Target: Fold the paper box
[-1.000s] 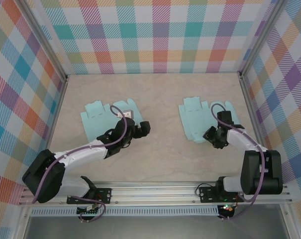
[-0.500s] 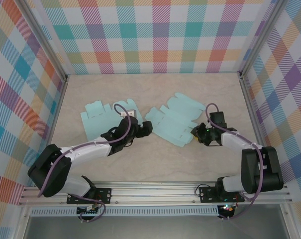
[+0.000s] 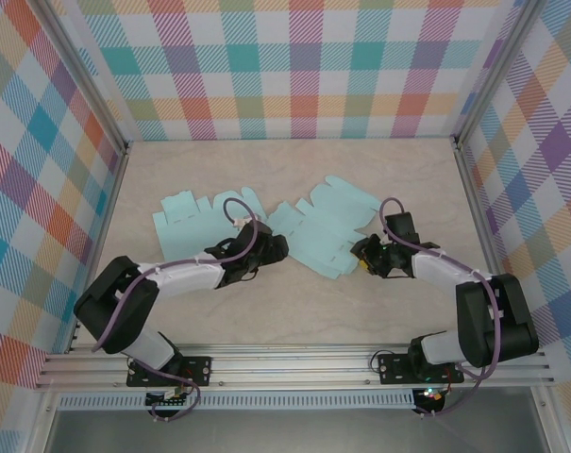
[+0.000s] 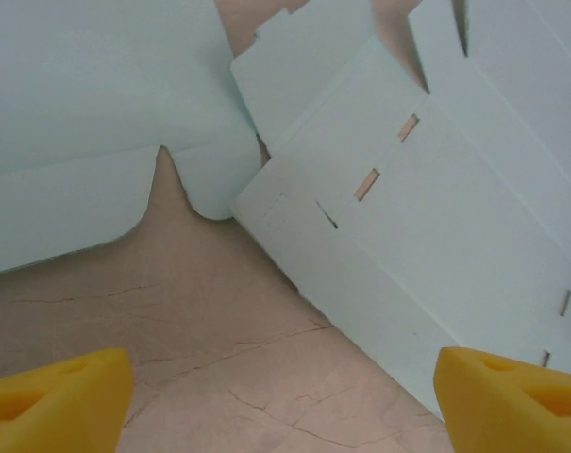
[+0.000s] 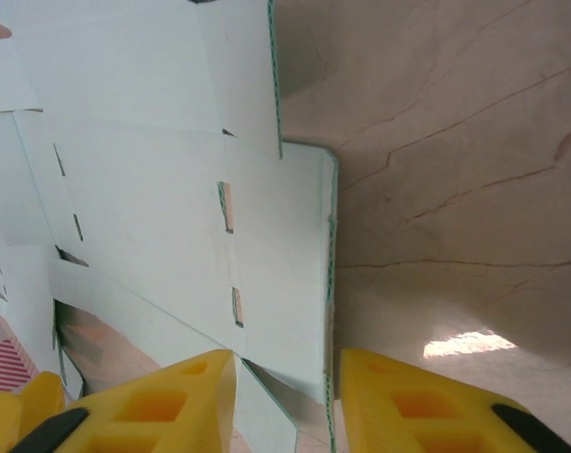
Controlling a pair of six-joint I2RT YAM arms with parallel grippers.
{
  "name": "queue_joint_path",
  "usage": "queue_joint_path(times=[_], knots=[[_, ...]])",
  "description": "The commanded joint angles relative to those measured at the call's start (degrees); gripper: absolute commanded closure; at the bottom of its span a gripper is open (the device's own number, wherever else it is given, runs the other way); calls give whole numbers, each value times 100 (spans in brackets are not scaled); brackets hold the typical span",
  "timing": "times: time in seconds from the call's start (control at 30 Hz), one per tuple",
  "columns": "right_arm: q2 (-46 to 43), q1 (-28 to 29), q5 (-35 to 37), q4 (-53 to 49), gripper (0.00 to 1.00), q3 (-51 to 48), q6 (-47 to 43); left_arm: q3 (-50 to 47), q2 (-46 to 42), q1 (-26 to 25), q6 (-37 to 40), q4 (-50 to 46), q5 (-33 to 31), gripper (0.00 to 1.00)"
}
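Two flat pale-teal sheets lie on the marbled table (image 3: 294,311). The middle box blank (image 3: 327,226) sits mid-table, skewed, with its flaps fanned toward the back wall. The left box blank (image 3: 183,222) lies just beside it on the left, corners nearly meeting — touching or not, cannot tell. The right gripper (image 3: 362,258) is opening around the middle box blank's near right edge; in the right wrist view that edge runs between the yellow fingers (image 5: 172,396). The left gripper (image 3: 281,247) is released — its tips spread wide over bare tabletop near where the two blanks meet, grasping nothing.
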Motion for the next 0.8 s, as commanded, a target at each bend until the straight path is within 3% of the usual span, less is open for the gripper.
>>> queue_joint_path(times=[0.0,0.3,0.77], knots=[[-254,50,180,-241,55,-56,-114,351,423,-56,14,246,166,19],[-1075,47,632,-813,35,-102,-408,887,1443,-12,-165,721,649,24],[-1827,48,725,-992,27,-244,-747,1065,2014,237,-335,1329,472,36]])
